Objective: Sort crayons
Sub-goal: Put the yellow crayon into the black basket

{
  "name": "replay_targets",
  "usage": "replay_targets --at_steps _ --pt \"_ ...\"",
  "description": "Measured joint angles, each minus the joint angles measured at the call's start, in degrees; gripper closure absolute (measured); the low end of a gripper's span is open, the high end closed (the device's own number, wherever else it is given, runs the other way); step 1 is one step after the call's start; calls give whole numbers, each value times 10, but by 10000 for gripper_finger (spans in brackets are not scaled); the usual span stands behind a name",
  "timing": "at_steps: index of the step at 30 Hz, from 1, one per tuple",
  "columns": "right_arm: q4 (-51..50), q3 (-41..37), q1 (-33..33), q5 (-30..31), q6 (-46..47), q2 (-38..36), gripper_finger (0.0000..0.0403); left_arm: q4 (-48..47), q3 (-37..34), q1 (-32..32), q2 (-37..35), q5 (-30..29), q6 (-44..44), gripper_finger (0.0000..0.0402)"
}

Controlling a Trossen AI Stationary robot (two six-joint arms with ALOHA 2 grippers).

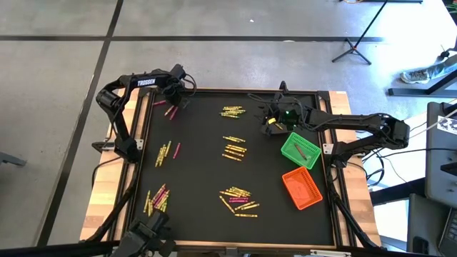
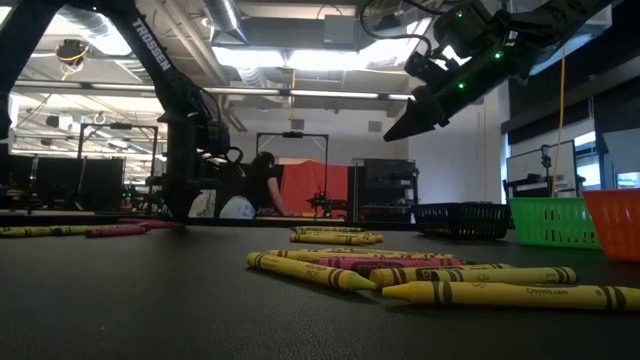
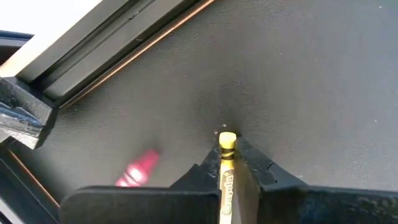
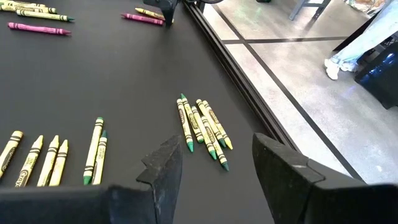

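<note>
Left pincer [image 3: 227, 163] clamped on yellow crayon [image 3: 226, 171]

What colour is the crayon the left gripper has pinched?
Yellow, seen best in the left wrist view: crayon in the left gripper.

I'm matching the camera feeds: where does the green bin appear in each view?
High: green bin, right of centre, beside the orange bin.
Low: far right, again next to the orange bin.
Left wrist: not in it.
Right wrist: not in it.
Shared landmark: the orange bin.
</note>
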Motion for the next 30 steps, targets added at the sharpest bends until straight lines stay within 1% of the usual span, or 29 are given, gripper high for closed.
replay_targets --at_steps 5,11,16,19,22,24,27,30 --pt "0 0 0 0 0 0 210 0 -3 -9 -13 -1 1 394" --pt "0 0 0 0 0 0 210 -15 -3 -37 -67 -1 12 394" --pt "6 0 0 0 0 0 210 -10 -3 -84 -128 0 27 393" --pt "14 0 0 0 0 0 210 13 -7 -123 -165 -1 41 393" --pt "15 0 0 0 0 0 210 69 -35 -168 -204 5 61 393" --pt "15 0 0 -11 1 0 210 131 -66 -197 -228 17 78 393" --pt "42 0 0 -31 12 4 208 245 -118 -239 -255 60 106 393" --pt "63 0 0 -76 16 11 191 364 -162 -274 -261 107 122 393"
